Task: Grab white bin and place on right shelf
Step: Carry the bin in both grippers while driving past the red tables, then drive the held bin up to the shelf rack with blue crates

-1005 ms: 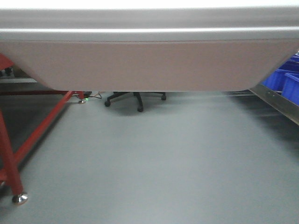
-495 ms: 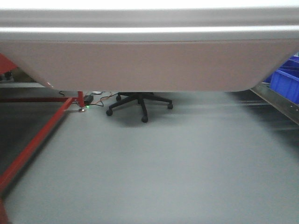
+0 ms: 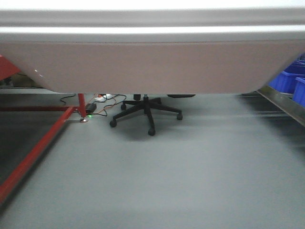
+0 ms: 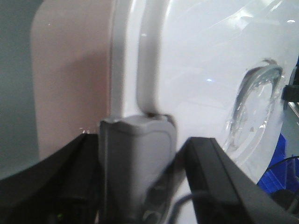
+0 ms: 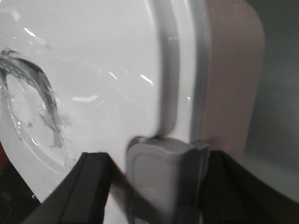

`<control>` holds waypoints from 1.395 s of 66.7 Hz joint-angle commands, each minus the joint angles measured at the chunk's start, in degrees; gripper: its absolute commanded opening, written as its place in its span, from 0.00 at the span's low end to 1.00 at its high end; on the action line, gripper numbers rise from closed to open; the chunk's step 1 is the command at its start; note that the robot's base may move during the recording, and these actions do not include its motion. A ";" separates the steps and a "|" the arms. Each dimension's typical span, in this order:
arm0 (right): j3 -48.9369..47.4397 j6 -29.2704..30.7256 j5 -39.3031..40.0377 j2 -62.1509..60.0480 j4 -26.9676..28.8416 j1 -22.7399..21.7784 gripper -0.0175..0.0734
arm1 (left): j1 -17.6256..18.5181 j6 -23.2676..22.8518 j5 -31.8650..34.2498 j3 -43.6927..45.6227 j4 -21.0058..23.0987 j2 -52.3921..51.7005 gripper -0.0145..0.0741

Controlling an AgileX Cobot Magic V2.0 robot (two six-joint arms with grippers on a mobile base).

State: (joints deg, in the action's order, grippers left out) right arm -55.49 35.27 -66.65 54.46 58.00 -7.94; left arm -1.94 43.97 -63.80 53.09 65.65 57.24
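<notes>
Pinkish-white plastic fills the top of the front view: the white bin (image 3: 152, 67) hangs above the floor (image 3: 190, 181), between the red stand (image 3: 33, 152) on the left and the right shelf (image 3: 281, 102) with its blue crates (image 3: 288, 81). The left gripper (image 4: 145, 149) has its fingers (image 4: 215, 177) spread either side of a grey latch (image 4: 135, 172) on the bin's end, and it's the same deal for the right gripper (image 5: 159, 161). Can't tell if they're actually squeezing it.
</notes>
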 commanded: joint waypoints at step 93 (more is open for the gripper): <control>-2.10 0.93 -4.39 -0.94 12.19 0.82 0.68 | 1.32 0.28 -4.45 2.11 10.68 -1.19 0.44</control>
State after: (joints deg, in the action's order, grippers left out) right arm -55.49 35.27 -66.65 54.46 58.04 -7.94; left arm -1.94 43.97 -63.80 53.09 65.65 57.24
